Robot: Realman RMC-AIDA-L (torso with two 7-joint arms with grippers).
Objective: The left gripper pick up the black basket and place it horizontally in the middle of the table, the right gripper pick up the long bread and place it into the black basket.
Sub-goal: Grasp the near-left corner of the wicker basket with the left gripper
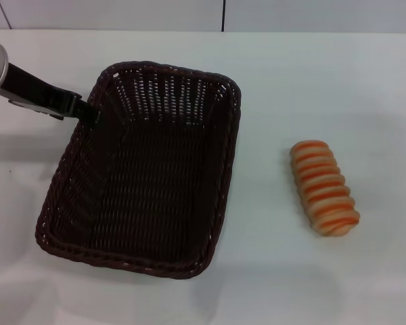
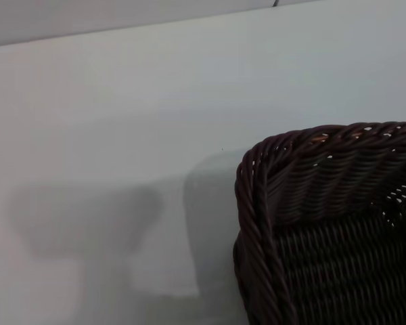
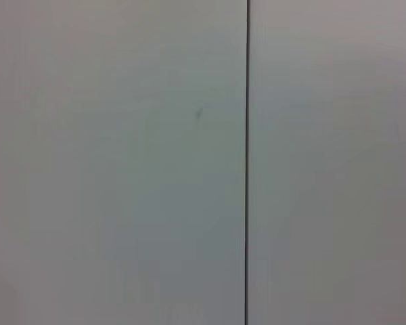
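Note:
The black basket stands left of the middle of the white table in the head view, its long side running away from me and slightly slanted. My left gripper reaches in from the left and is open at the basket's left rim near the far left corner. The left wrist view shows a corner of the basket close up, with a shadow on the table beside it. The long bread lies on the table right of the basket, well apart from it. My right gripper is out of view.
The table's far edge meets a pale wall behind the basket. The right wrist view shows only a pale panel with a dark seam. White tabletop lies between the basket and the bread.

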